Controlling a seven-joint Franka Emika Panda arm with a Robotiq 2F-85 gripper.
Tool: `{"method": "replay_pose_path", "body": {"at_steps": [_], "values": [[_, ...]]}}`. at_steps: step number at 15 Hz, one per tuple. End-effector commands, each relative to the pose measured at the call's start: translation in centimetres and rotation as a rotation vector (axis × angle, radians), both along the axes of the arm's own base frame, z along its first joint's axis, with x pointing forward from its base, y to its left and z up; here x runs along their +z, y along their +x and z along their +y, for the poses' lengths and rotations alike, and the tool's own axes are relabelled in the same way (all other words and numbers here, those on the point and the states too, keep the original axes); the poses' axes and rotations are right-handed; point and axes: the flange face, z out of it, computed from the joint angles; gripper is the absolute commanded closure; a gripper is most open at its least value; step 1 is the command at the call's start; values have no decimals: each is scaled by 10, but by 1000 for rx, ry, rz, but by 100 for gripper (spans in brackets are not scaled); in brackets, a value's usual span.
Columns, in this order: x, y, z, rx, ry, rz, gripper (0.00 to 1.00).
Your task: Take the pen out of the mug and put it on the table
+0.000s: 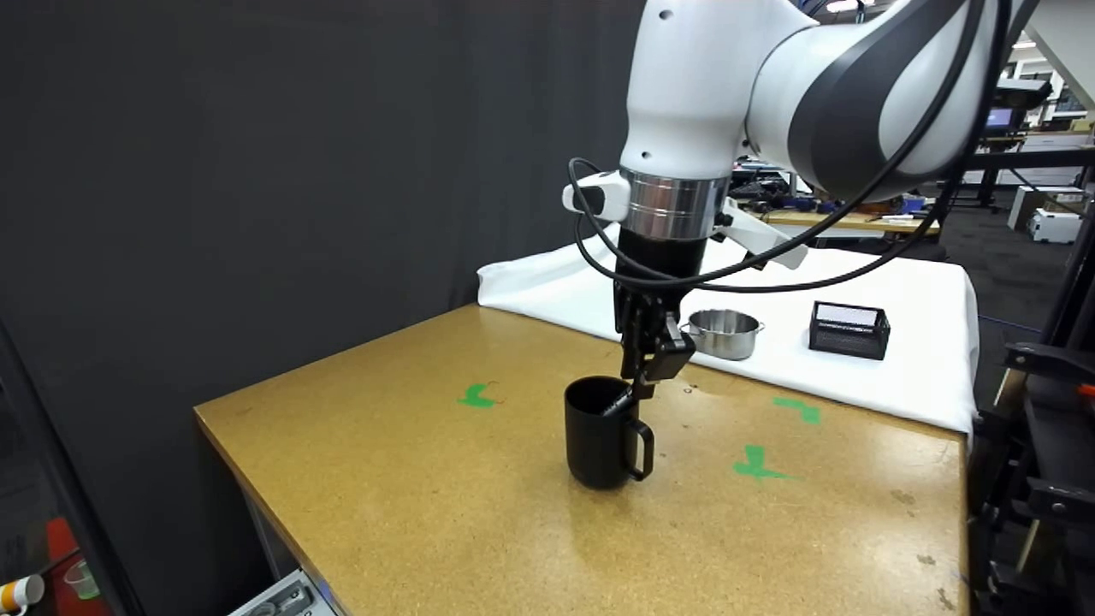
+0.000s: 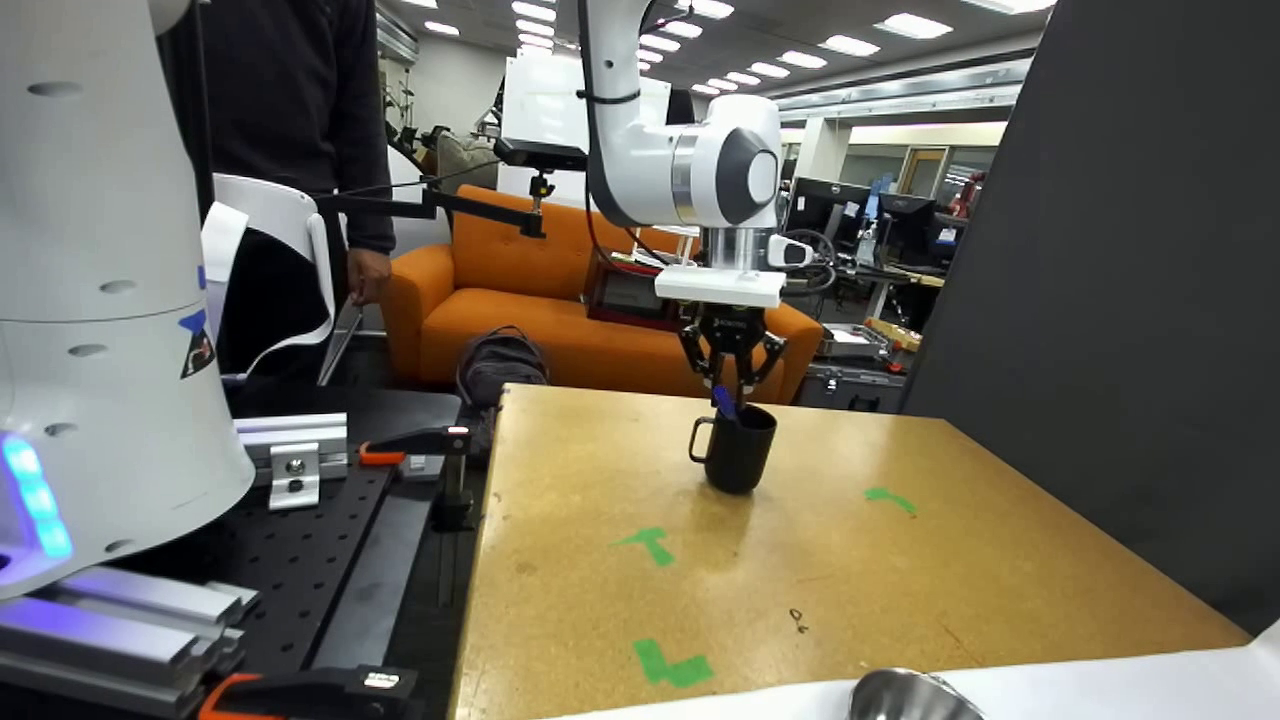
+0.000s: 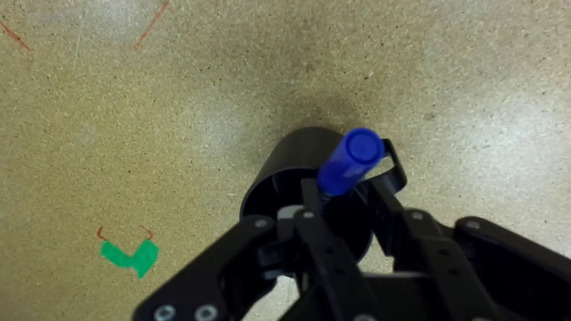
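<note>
The black mug [image 1: 603, 449] stands upright on the tan table [image 1: 411, 496]; it also shows in the other views [image 2: 738, 460] [image 3: 290, 154]. The pen leans inside the mug. Its blue end [image 2: 724, 402] sticks out above the rim on the handle side, and in the wrist view the blue end [image 3: 350, 162] points up towards the camera. Its dark barrel [image 1: 616, 404] goes down into the mug; the lower end is hidden. My gripper [image 3: 344, 200] is over the mug's mouth, pointing down, fingers apart. One finger is close beside the pen; a gap shows between the pen and the other finger.
A shiny metal bowl [image 1: 725, 335] and a black mesh box [image 1: 849, 332] stand on a white-covered surface [image 1: 907, 385] beside the table. A dark curtain [image 1: 299, 188] borders the table. Green tape marks [image 2: 650, 545] lie on the tabletop.
</note>
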Motion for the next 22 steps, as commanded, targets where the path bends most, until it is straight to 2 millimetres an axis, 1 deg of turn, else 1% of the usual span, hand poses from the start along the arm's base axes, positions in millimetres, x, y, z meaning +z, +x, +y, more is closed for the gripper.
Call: {"method": "replay_pose_path", "body": {"at_steps": [1, 3, 4, 7, 9, 13, 15, 17, 19, 21, 22], "values": [[3, 3, 1, -5, 4, -9, 97], [5, 4, 1, -6, 6, -12, 100], [5, 4, 1, -7, 6, -13, 96], [9, 3, 0, -5, 4, -20, 96], [18, 3, 0, -3, -2, -34, 96], [56, -4, 2, 13, 4, -79, 96], [79, -8, -1, 7, 4, -112, 96], [102, -14, -11, -11, 2, -145, 96], [124, -21, -28, -43, -8, -178, 96], [138, -27, -46, -81, -21, -193, 96], [139, -31, -54, -91, -26, -190, 96]]}}
